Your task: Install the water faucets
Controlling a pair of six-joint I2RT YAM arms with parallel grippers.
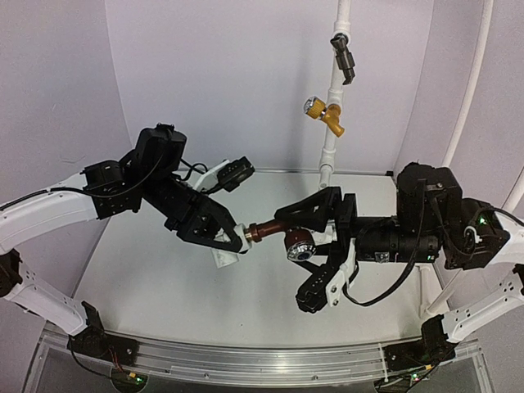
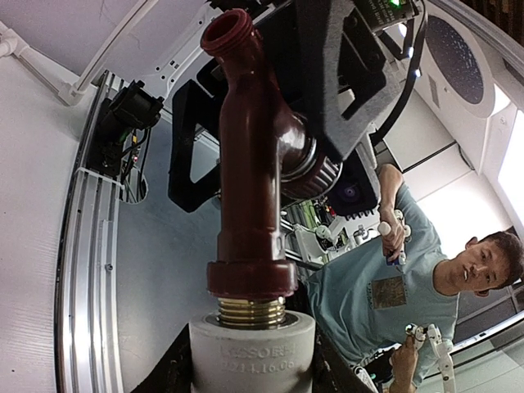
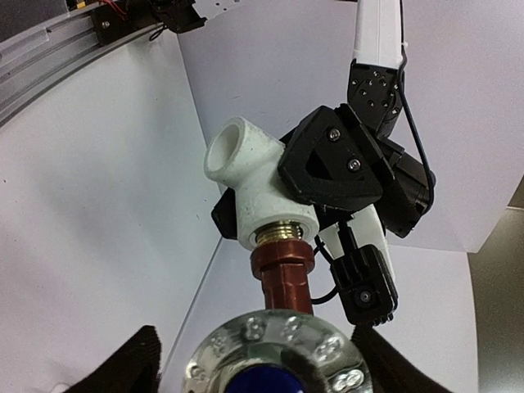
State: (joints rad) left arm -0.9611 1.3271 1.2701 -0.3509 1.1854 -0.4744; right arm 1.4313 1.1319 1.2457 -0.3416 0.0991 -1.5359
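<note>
The reddish-brown faucet (image 1: 266, 232) lies level above the table, its copper-coloured threads partly inside a white elbow fitting (image 1: 225, 252). My left gripper (image 1: 232, 243) is shut on the elbow. In the left wrist view the elbow (image 2: 252, 352) sits between my fingers, with the faucet (image 2: 250, 164) rising from it and a few threads showing. My right gripper (image 1: 295, 255) straddles the round blue-centred knob (image 1: 300, 246), jaws spread. In the right wrist view the knob (image 3: 274, 360) fills the space between my fingers (image 3: 139, 360), with a small gap on its left. The elbow (image 3: 262, 196) is beyond it.
A white pipe (image 1: 332, 139) runs up the back wall, carrying a yellow-brass valve (image 1: 325, 113) and a dark grey-black valve (image 1: 344, 56). Another white pipe (image 1: 468, 98) stands at the right. A metal rail (image 1: 246, 360) runs along the near edge. A person shows in the left wrist view.
</note>
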